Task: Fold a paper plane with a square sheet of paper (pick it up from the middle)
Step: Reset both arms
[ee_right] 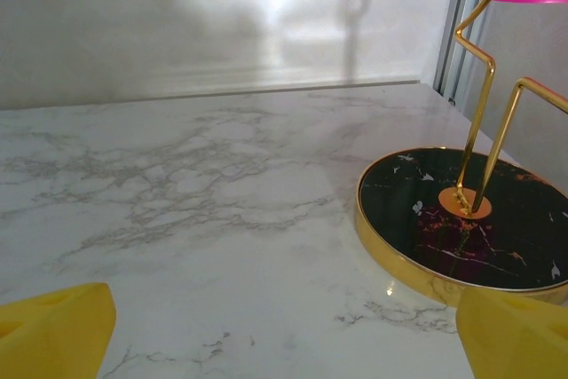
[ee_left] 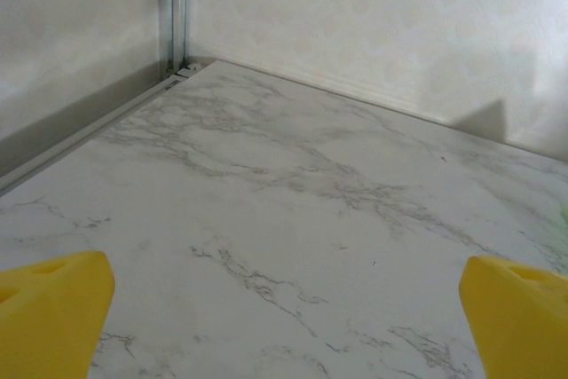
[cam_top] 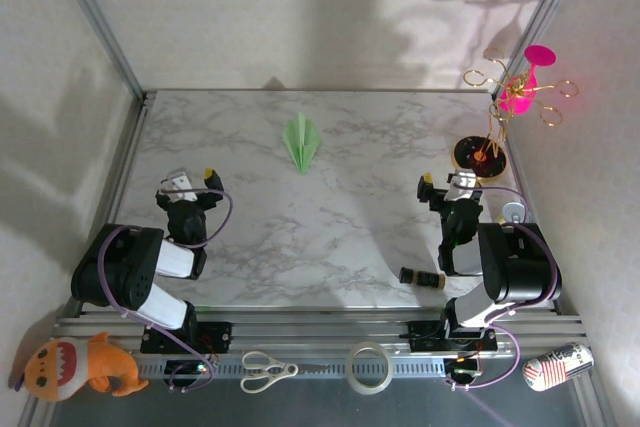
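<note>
Shows a black gold-rimmed dish at far right with a gold wire stand rising from its centre, and the paper plane lying on the marble table beyond and between left gripper and right gripper, well apart from both, each spread wide, gripping nothing

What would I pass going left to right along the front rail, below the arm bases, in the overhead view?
Stuffed toy → scissors → roll of tape → can.
</note>
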{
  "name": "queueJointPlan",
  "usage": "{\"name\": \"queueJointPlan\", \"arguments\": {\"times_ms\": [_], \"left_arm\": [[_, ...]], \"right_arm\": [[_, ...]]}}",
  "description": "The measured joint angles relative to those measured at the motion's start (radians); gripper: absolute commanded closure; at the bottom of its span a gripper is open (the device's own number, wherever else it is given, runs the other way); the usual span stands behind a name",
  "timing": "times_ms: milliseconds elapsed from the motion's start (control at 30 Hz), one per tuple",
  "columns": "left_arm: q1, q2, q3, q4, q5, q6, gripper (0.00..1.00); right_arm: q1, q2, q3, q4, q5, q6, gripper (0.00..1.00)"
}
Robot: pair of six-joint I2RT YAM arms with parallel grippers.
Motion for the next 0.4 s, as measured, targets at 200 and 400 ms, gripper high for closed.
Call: {"name": "queueJointPlan", "arguments": {"times_ms": [200,400], "left_arm": [[0.000,0.000,0.001,-0.001,0.000,0.000,0.01],[0.000,0.000,0.001,-0.006,0.000,0.003,0.01]], "right_arm": [[0.000,0.000,0.000,-0.006,0.000,0.000,0.01],[0.000,0.000,0.000,-0.006,0.000,0.000,0.01]]}}
